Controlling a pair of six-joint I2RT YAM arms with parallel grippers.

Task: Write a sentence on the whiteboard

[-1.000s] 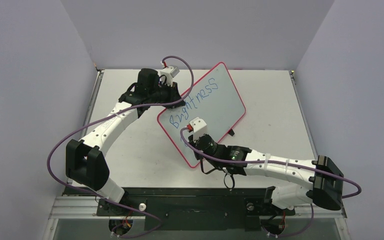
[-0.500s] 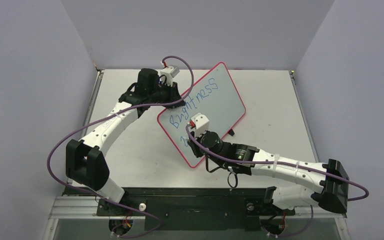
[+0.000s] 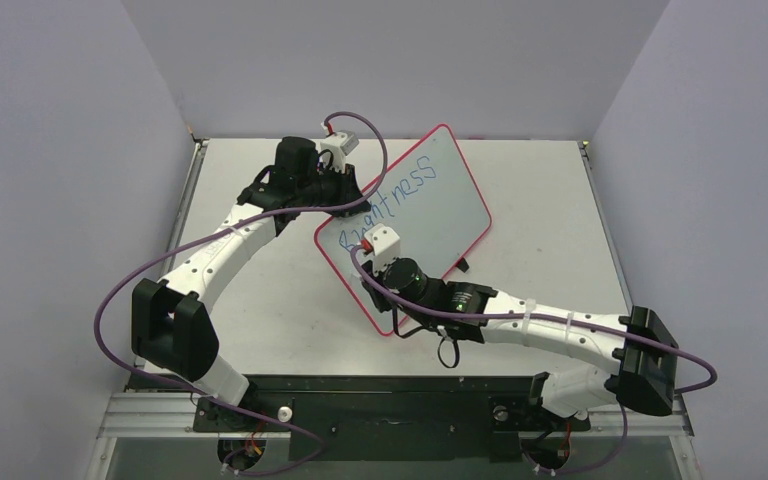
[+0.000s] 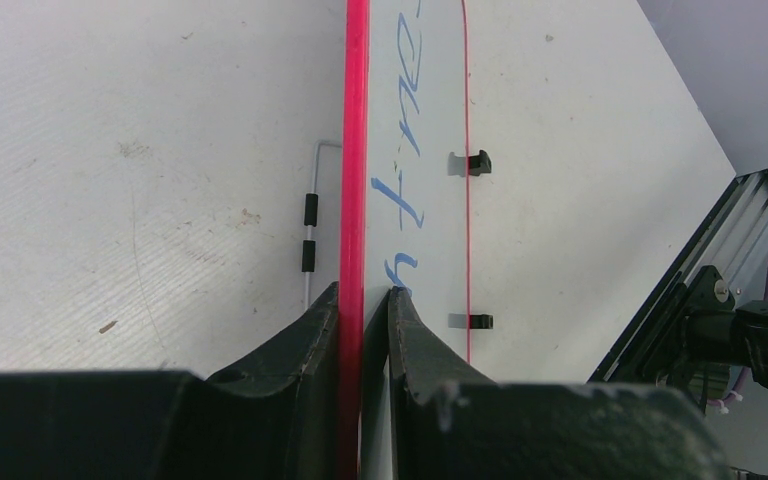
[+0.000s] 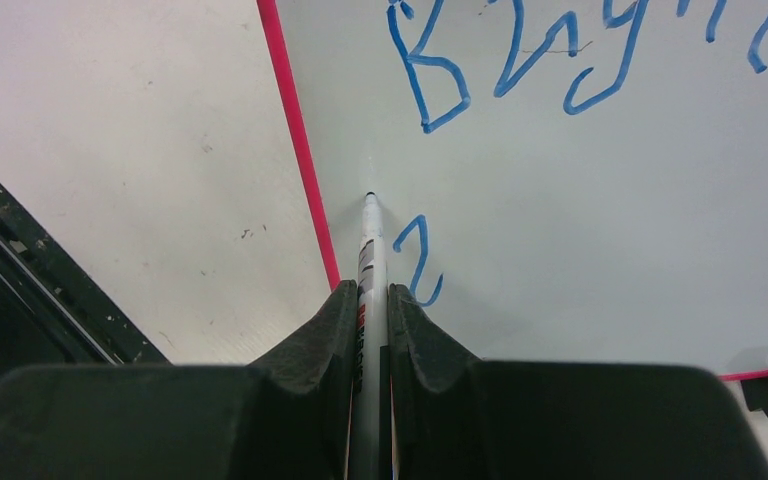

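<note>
We saw right pincer (image 5: 365,290) shift leftward over lower row within last second, slim white marker (image 5: 370,240) clenched between its fingers. Tip now sat just inside red-pink rim, left of lone fresh blue stroke (image 5: 417,262); whether tip touched the face, we could not tell. Flat white whiteboard (image 3: 455,195) stood propped on pale tabletop (image 3: 550,190), left pincer (image 4: 365,295) clamped on its edge, unmoved. Blue handwritten sentence (image 3: 392,203) read "Brightness" only; we judged second line barely begun.
</note>
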